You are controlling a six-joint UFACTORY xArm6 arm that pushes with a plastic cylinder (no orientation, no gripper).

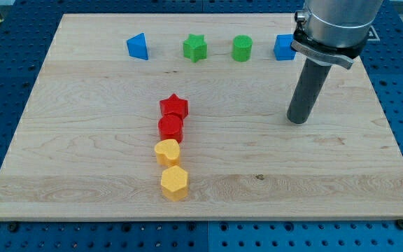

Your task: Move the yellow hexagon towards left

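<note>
The yellow hexagon (pixel 175 183) lies on the wooden board (pixel 82 140), low and left of centre. It is the bottom block of a column. Just above it sits a yellow heart-shaped block (pixel 167 151), then a red round block (pixel 171 128), then a red star (pixel 174 107). My tip (pixel 297 120) rests on the board at the view's right, well to the right of the column and higher than the hexagon. It touches no block.
Along the view's top stand a blue triangle-like block (pixel 138 47), a green star (pixel 195 47), a green cylinder (pixel 242 48) and a blue block (pixel 283 47) partly hidden behind the rod's housing. Blue perforated table surrounds the board.
</note>
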